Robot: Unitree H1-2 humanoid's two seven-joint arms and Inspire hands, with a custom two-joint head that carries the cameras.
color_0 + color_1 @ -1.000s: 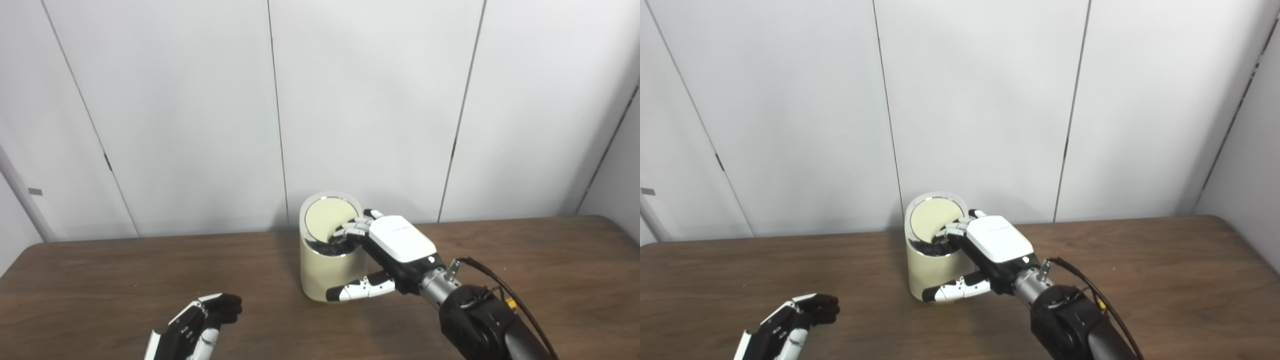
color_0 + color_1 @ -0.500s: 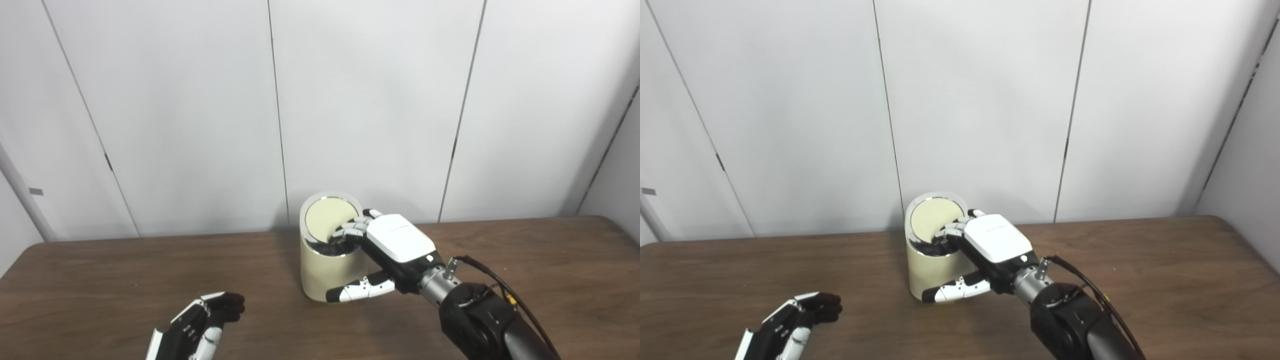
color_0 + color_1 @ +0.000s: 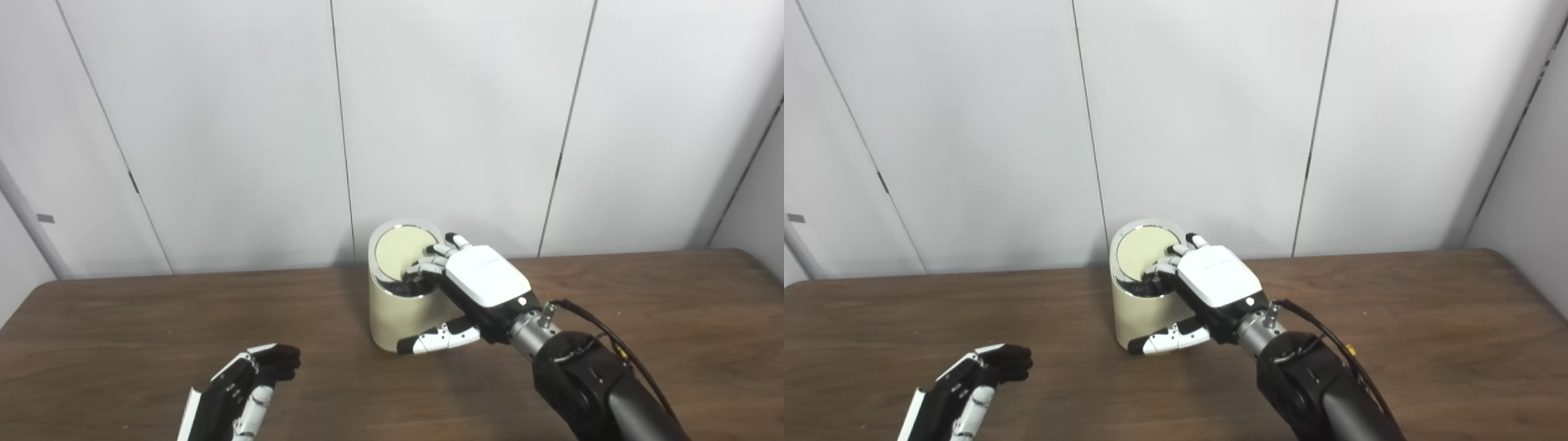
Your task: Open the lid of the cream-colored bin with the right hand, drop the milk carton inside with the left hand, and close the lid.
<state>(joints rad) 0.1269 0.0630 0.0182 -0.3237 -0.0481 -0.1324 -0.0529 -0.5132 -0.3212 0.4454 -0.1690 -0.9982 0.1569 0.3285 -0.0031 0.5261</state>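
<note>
Nearest me, at the table's (image 3: 110,343) front edge, my left hand (image 3: 245,392) hangs low with its fingers loosely curled and nothing in them. I can see no carton anywhere on the table or in either hand, so my guess is it already went into the bin, though I can't confirm that.

Further in, my right hand (image 3: 474,288) leans over the bin (image 3: 395,312). Its fingers (image 3: 429,268) are bent over the right side of the rim and touch the lid (image 3: 401,254), while the thumb (image 3: 435,340) sticks out low along the front of the wall, apart from the rest. That hand grips nothing firmly that I can see; it looks more like a hook or press on the lid.

The lid stands tilted up at the back, its cream face turned toward me, with a dark gap showing under its front edge. What lies in that gap is too dark to tell.

My worry is the closing. If I push down off-centre, the fingertips could get pinched between lid and rim, or the sideways load could shove the light bin toward the wall (image 3: 245,122) or tip it.
</note>
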